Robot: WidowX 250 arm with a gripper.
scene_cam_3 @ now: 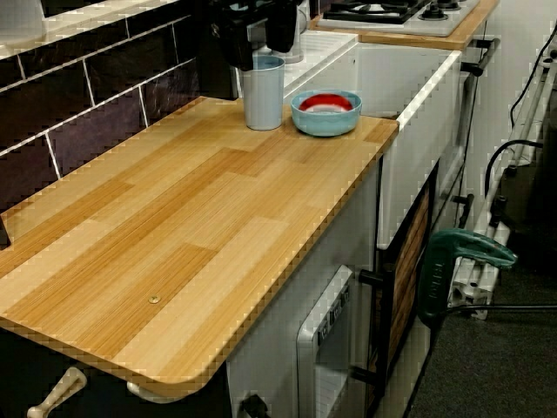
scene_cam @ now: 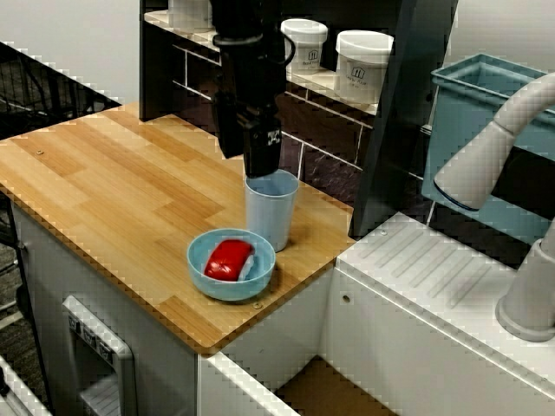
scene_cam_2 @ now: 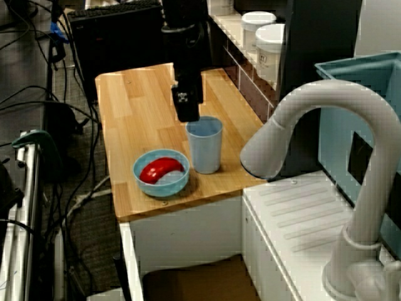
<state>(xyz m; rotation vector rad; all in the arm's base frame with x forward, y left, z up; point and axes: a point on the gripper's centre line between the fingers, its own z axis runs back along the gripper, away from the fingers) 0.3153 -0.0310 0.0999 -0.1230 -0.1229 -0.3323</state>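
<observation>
We found the gripper [scene_cam: 260, 173] hanging straight down over the cup [scene_cam: 270, 217], its tips level with the back of the rim. The cup stood upright near the corner of the counter [scene_cam: 113, 182], towards the sink side, just beside a blue bowl [scene_cam: 217, 290] that held a red thing [scene_cam: 227, 258]. In the view across the counter, one finger seemed to dip just inside the rim. From the low view along the counter the black body hid the tips, so we could not tell whether the jaws were closed on the wall or merely stood apart about it. We judged the cup a light one, thin-walled plastic by its look: stiff enough to pinch, smooth on the outside and easy to tip. The rim looked the fair place to hold it — one finger within, one without — or else the body a little below the top. White tubs [scene_cam: 362, 65] stood on the shelf behind, and a tap [scene_cam_2: 313, 119] curved over the sink nearby.
</observation>
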